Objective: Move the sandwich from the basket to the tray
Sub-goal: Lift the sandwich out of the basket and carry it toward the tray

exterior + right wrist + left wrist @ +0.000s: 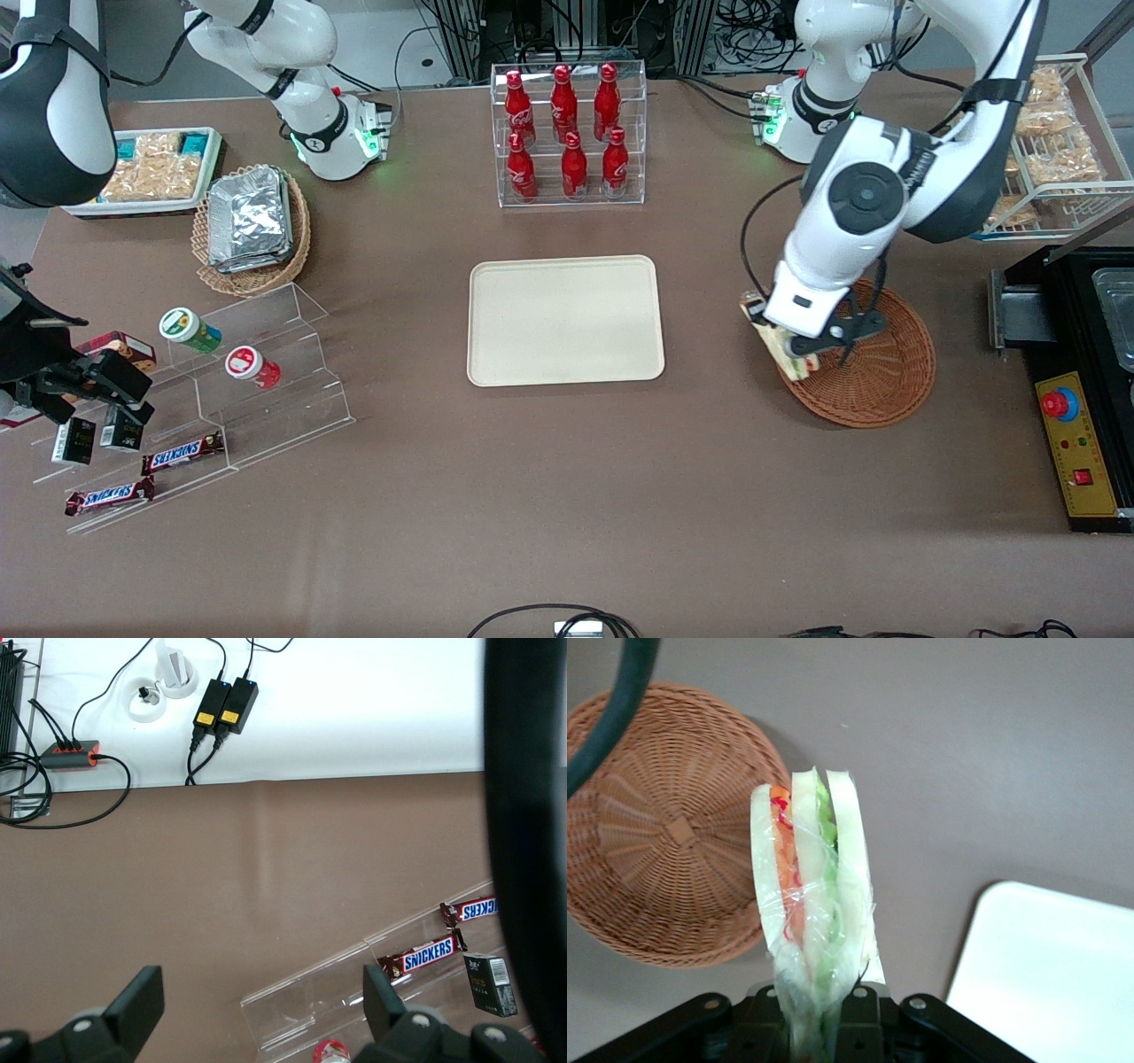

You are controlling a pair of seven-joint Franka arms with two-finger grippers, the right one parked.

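Note:
My left gripper (791, 352) is shut on the sandwich (786, 352), a wrapped wedge of white bread with orange, green and red layers, seen close in the left wrist view (811, 895). It holds the sandwich in the air over the rim of the reddish-brown wicker basket (877, 372) that faces the tray. The basket (664, 833) looks empty. The cream-beige tray (565, 320) lies flat at mid-table, toward the parked arm's end from the gripper, with nothing on it; a corner of it shows in the left wrist view (1050, 974).
A clear rack of red bottles (569, 133) stands farther from the front camera than the tray. A tan basket of foil packets (251, 226) and a clear stepped stand with snacks (204, 390) lie toward the parked arm's end. A black machine (1085, 381) sits beside the reddish-brown basket.

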